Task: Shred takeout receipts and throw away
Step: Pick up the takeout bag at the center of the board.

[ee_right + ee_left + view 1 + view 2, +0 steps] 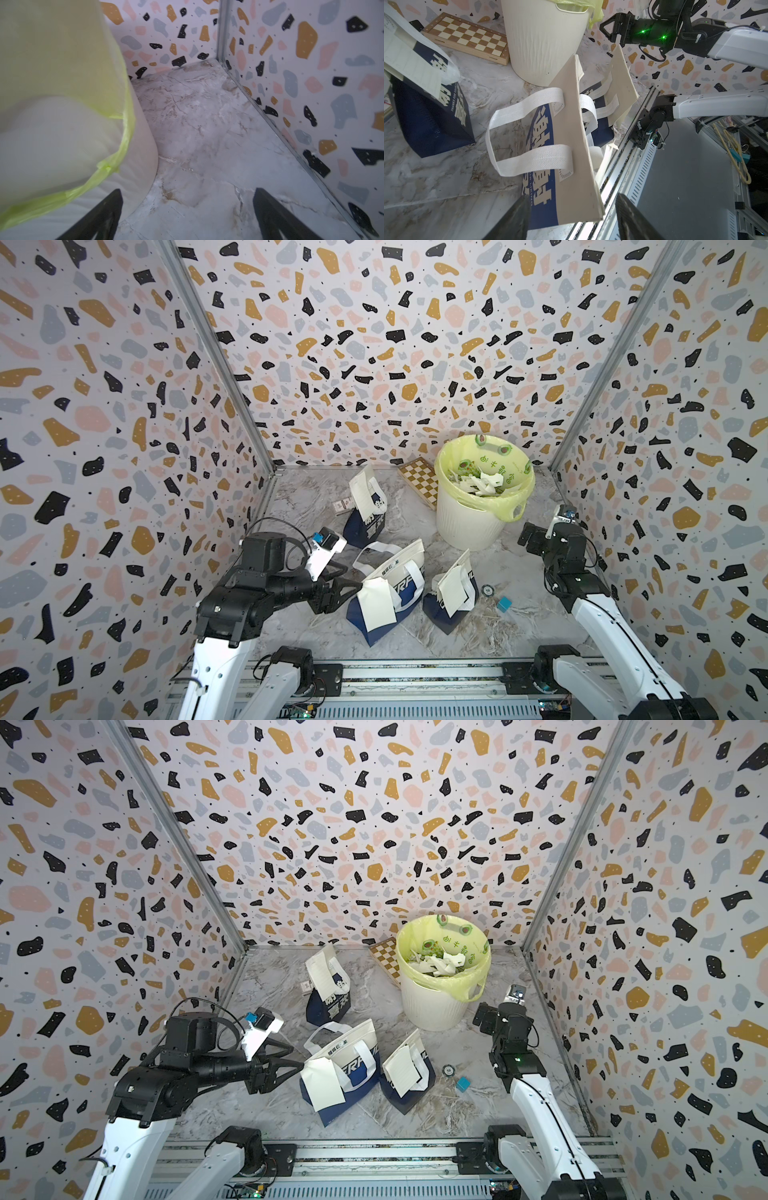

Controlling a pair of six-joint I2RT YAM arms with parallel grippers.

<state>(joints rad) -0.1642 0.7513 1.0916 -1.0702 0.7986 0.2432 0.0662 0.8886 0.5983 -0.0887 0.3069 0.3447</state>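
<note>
Low in the middle: we see a receipt [376, 605] hanging on the middle bag [401, 570].
Left jaws: spread, right by that bag's edge.
Right jaws: spread, just beside the bin [465, 526].
Bin: white scraps [486, 485] inside.

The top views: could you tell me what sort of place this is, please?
Likely a staged robot test cell: terrazzo-print panels in a metal frame enclose a marble-look tabletop, and a front rail carries the left arm and right arm.
</note>
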